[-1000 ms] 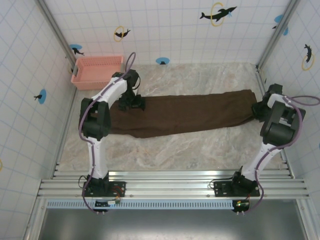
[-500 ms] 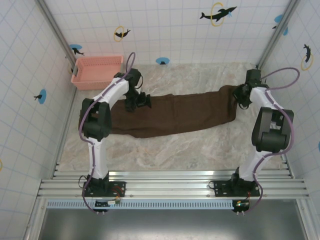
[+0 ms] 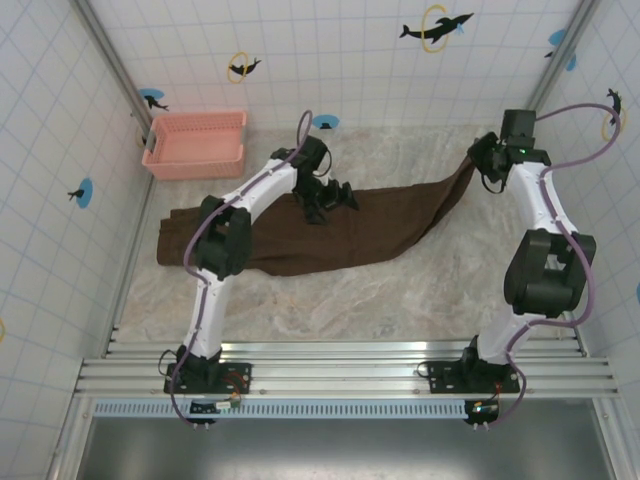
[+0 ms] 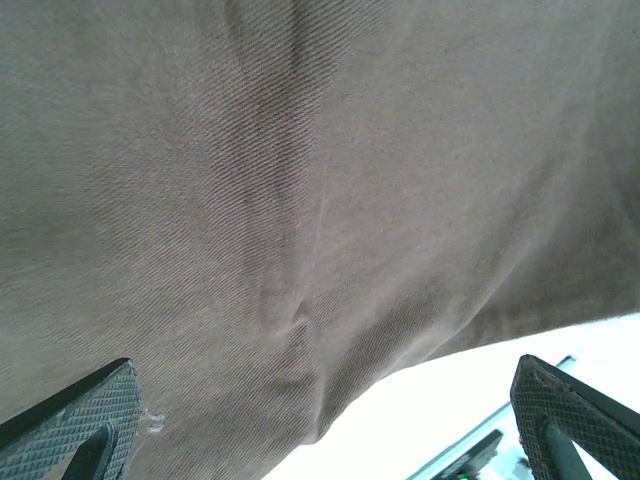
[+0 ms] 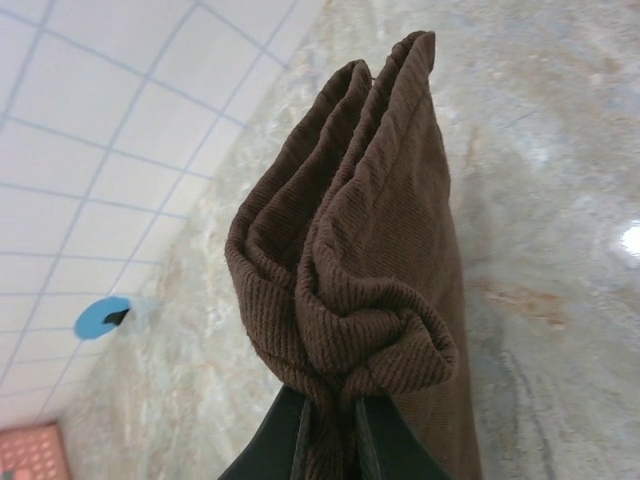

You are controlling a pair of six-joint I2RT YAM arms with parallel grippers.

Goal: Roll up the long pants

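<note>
**Counter layout.** The long pants lie stretched across the marbled counter, running from its left side toward the far right corner. The left end lies flat near the left wall, on the near side of the pink basket and apart from it. The basket stands at the far left corner of the counter, against the tiled wall.

**Left pincer.** The left pincer is over the middle section of the pants, near their far edge. Its jaws stand wide apart and hold nothing. In the left wrist view, the two ribbed pads sit at the lower corners of the frame. The brown twill cloth fills only the left part of the space between them, with a shallow crease running down the fabric. Whether the pads touch the cloth cannot be told.

**Right pincer.** The right pincer is at the far right corner of the counter and is clamped on the right end of the pants. In the right wrist view, the two fingers pinch a bunched wad of fabric. From the grip, the cloth extends away in several stacked folds. The gripped end appears raised above the counter surface. A round blue sticker marks the tiled wall behind it.
</note>
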